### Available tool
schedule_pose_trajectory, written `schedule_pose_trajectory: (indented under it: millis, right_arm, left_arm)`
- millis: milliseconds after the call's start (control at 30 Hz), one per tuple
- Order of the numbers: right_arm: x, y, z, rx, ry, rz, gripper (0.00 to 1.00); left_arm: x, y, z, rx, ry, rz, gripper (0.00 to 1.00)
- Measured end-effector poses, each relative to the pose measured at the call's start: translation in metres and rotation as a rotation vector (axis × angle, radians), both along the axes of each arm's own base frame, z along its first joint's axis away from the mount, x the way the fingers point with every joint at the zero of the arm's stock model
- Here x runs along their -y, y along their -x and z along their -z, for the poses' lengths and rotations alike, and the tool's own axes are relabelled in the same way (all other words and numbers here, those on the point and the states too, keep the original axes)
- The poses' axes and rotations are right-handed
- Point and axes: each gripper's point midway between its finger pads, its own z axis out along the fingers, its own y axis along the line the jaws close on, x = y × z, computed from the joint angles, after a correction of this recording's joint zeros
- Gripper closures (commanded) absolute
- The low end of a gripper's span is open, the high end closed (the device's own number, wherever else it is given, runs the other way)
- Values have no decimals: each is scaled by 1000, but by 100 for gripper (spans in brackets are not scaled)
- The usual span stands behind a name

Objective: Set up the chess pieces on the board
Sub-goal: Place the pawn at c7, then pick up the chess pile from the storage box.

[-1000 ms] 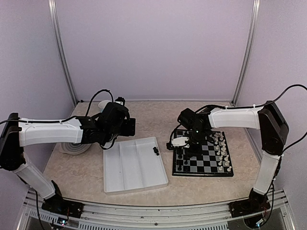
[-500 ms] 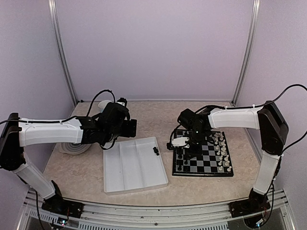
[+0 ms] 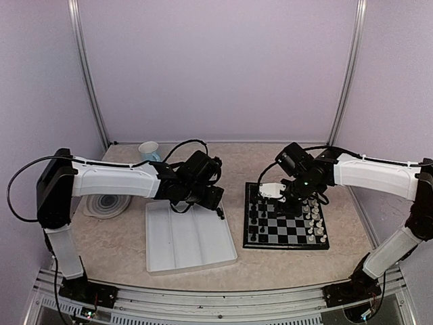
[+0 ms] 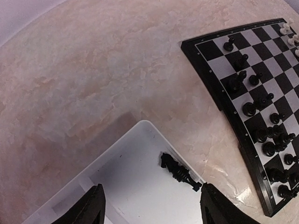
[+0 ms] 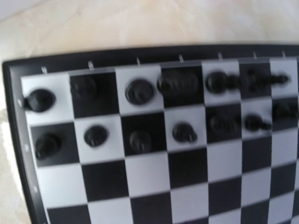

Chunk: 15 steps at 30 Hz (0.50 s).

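Observation:
The chessboard [image 3: 291,227] lies right of centre, with several black chess pieces [image 3: 254,220] along its left side and white pieces [image 3: 314,217] along its right. Two black pieces [image 4: 180,171] lie on their sides in the far right corner of the white tray [image 3: 183,250]; they also show in the top view [image 3: 220,213]. My left gripper [image 4: 152,210] is open and empty just above that corner, one finger [image 4: 91,207] on each side. My right gripper [image 3: 285,195] hovers over the board's far left part. Its fingers do not show in the blurred right wrist view of the board [image 5: 149,186].
A pale blue cup [image 3: 149,149] stands at the back left. A round grey ringed mat [image 3: 107,203] lies left of the tray. The tray's dividers form three long compartments. Frame posts stand at the back corners.
My left arm has swung right, from the tray's far left to above its far right corner. My right gripper has shifted right and back along the board's far edge.

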Motion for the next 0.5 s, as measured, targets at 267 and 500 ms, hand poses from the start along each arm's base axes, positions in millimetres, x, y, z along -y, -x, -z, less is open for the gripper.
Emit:
schedule_pose_trajectory:
  millis: [267, 500]
  right_arm:
    - [28, -7, -2, 18, -30, 92, 67]
    - [26, -6, -5, 23, -53, 91, 67]
  left_arm:
    - [-9, -3, 65, -246, 33, -92, 34]
    - [8, 16, 83, -349, 83, -83, 35]
